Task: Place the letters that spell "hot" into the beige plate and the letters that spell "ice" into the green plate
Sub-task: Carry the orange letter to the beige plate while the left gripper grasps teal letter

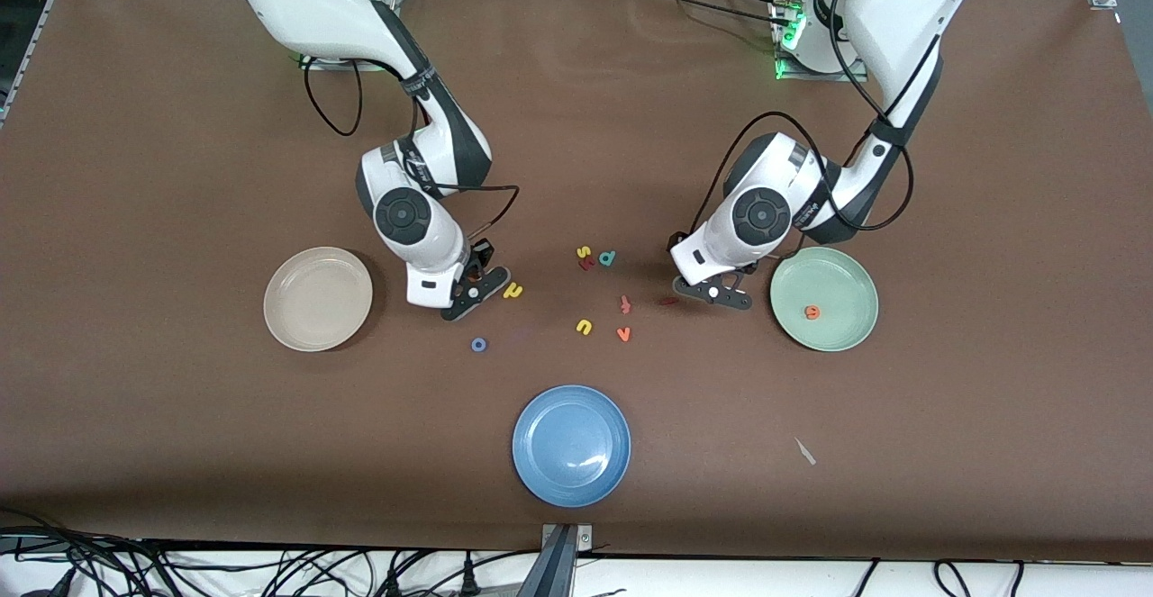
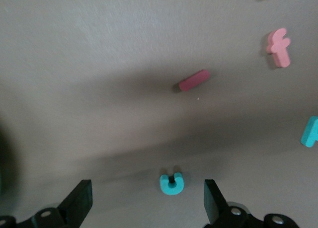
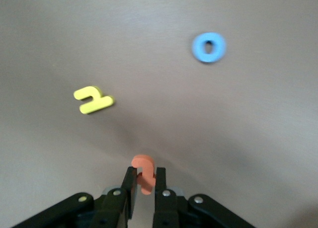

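My right gripper [image 3: 144, 174] is shut on the orange "t" [image 3: 143, 162], low over the table between the beige plate [image 1: 317, 298] and the yellow "h" [image 1: 512, 290]. The blue "o" [image 1: 478, 344] lies nearer the front camera. My left gripper [image 2: 147, 190] stands open beside the green plate [image 1: 838, 277], with the teal "c" [image 2: 172, 183] lying on the table between its fingers. The dark red "i" [image 2: 194, 80] lies a little off from it. The orange "e" [image 1: 812, 312] rests in the green plate. The beige plate holds nothing.
A blue plate [image 1: 571, 445] sits near the front edge. Loose letters lie mid-table: yellow "s" [image 1: 584, 252], teal "d" [image 1: 607, 257], red "f" [image 1: 624, 304], yellow "u" [image 1: 584, 327], orange "v" [image 1: 623, 334]. A small pale scrap [image 1: 804, 451] lies toward the left arm's end.
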